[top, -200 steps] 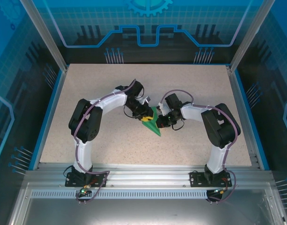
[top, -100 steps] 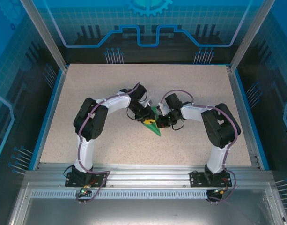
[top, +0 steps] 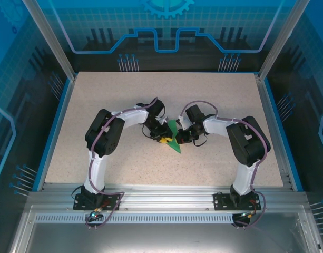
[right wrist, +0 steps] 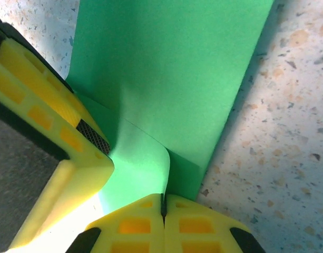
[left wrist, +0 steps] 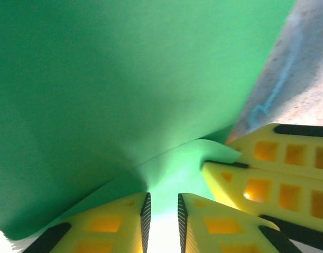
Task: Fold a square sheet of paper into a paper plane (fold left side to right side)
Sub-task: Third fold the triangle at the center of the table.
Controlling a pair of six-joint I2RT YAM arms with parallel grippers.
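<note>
The left pincer has slid in closer. It stands a little open around a raised flap of the green paper, mid-desk. The right pincer is clenched on that flap, so a fold looks near.

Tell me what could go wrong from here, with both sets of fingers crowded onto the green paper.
1. The right fingers are shut on a raised flap of the paper; a sideways pull may tear it or drag it across the table.
2. The left fingers stand slightly apart around the bulging fold, so the crease might set crooked.
3. Both pairs sit almost touching; a small move could knock them together.
</note>
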